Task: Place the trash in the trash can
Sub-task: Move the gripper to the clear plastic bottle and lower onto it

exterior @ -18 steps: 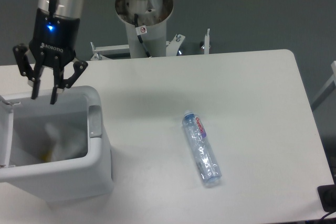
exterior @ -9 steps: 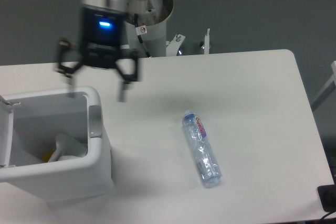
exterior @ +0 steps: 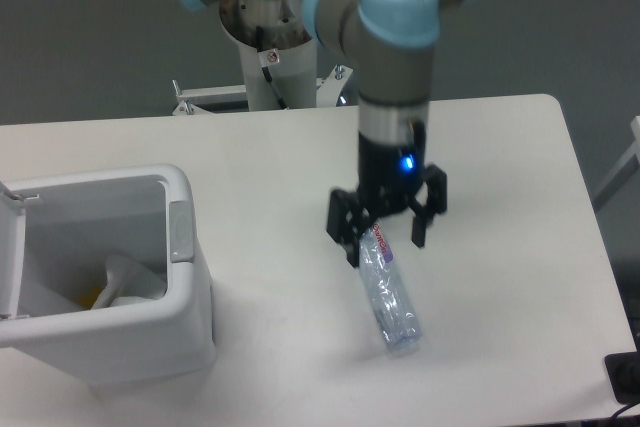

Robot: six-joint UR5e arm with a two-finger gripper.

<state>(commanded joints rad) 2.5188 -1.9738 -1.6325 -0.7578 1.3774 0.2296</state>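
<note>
Crushed clear water bottle [exterior: 388, 294] lies on the smooth white table [exterior: 500, 177]; the gripper [exterior: 386, 238], spread wide, has crossed from the boxy trash can [exterior: 180, 277] to straddle its cap end.

Gripper [exterior: 385, 244] moved from bin [exterior: 190, 277] to over bottle [exterior: 391, 297], open.

pink-purple label on the crushed water bottle [exterior: 388, 292] too blurred to read, no other legible text
</note>
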